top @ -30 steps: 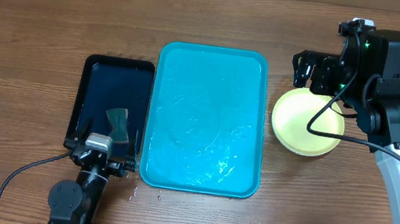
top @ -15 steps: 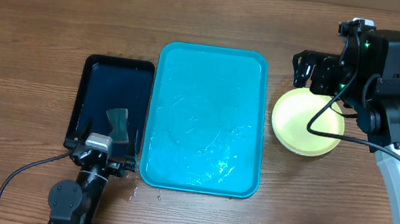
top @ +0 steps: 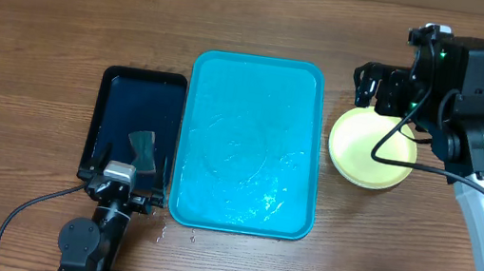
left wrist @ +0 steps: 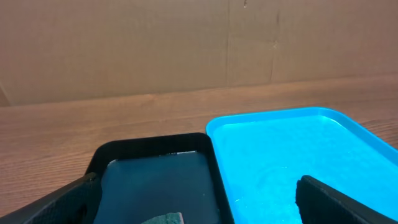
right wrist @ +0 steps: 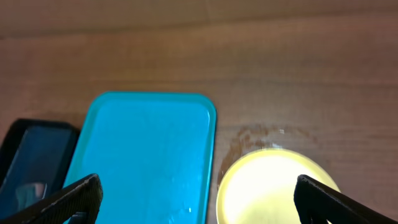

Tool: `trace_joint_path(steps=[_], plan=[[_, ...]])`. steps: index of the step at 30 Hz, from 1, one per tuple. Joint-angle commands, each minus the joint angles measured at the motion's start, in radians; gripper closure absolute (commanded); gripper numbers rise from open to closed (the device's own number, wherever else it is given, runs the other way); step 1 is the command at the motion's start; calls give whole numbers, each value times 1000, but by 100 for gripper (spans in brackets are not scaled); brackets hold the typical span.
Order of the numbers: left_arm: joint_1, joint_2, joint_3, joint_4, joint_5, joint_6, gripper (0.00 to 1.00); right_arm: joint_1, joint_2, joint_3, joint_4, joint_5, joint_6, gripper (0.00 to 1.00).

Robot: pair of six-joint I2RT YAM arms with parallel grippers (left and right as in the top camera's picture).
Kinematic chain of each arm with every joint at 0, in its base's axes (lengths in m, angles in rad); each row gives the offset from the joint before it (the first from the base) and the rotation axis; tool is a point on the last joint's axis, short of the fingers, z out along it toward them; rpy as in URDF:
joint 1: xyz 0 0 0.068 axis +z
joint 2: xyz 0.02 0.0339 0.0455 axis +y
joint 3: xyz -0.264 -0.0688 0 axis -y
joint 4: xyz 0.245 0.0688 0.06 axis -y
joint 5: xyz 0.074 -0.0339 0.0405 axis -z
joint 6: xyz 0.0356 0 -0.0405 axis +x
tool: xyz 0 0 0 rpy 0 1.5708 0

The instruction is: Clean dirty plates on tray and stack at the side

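Observation:
The turquoise tray (top: 252, 143) lies mid-table, wet and with no plates on it; it also shows in the left wrist view (left wrist: 292, 155) and the right wrist view (right wrist: 143, 155). A pale yellow-green plate (top: 364, 154) sits on the table right of the tray, also in the right wrist view (right wrist: 273, 186). Any plates under it are hidden. My right gripper (top: 371, 86) is open, empty, raised above the plate's far-left edge. My left gripper (top: 126, 188) is open over the near end of the black tray, by a green sponge (top: 142, 145).
A black tray (top: 127, 99) lies left of the turquoise tray, also in the left wrist view (left wrist: 155, 168). Water marks wet the wood near the plate (right wrist: 255, 134). A cardboard wall (left wrist: 186, 43) stands behind the table.

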Motion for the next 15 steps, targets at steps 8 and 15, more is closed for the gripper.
trace_joint_path(steps=[8, 15], plan=[[-3, -9, -3, -3, -14, 23, 0, -6, -253, 12, 83, 87, -9, 0], [-3, -9, -3, -3, -14, 23, 0, -34, -450, -67, 84, 102, -68, 0]])
